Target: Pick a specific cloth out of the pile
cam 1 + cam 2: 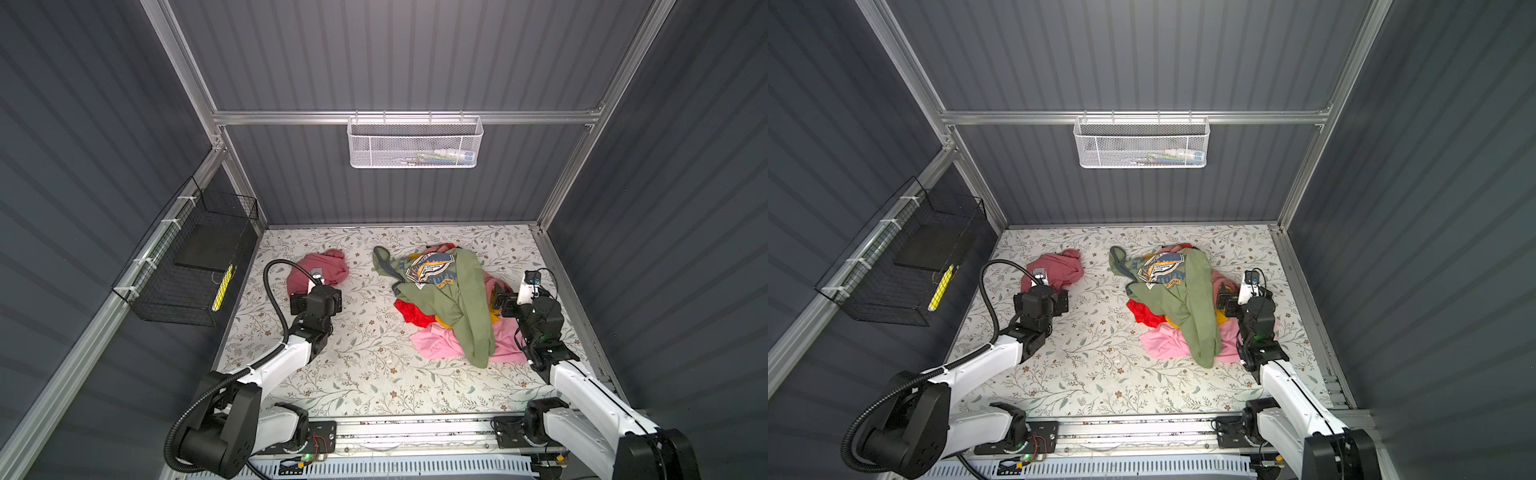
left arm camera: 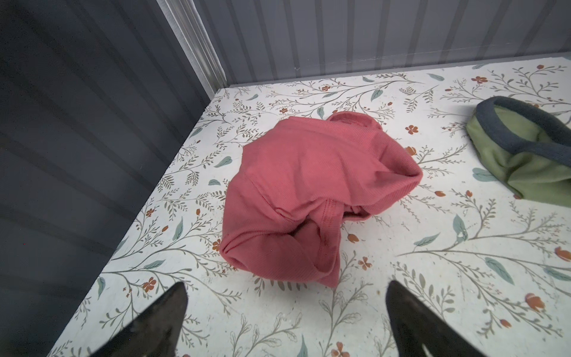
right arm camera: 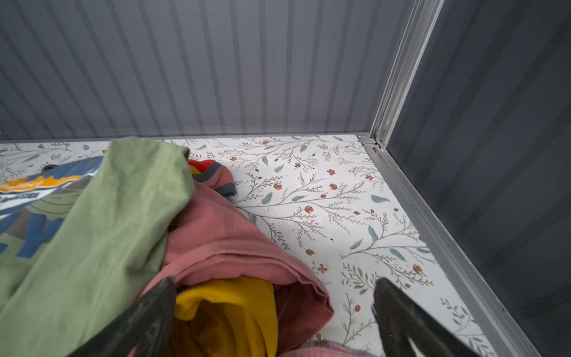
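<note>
One ribbed salmon cloth (image 2: 309,197) (crumpled), heaped pile (image 1: 449,299)

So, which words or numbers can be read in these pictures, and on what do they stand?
Print on the olive sweatshirt: blue and white lettering, too blurred to read.
Items in the white mesh basket: too small to read.
No other text shows.

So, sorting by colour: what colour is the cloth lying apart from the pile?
The cloth is plain dusty salmon-pink; the left wrist view shows it best.
</note>
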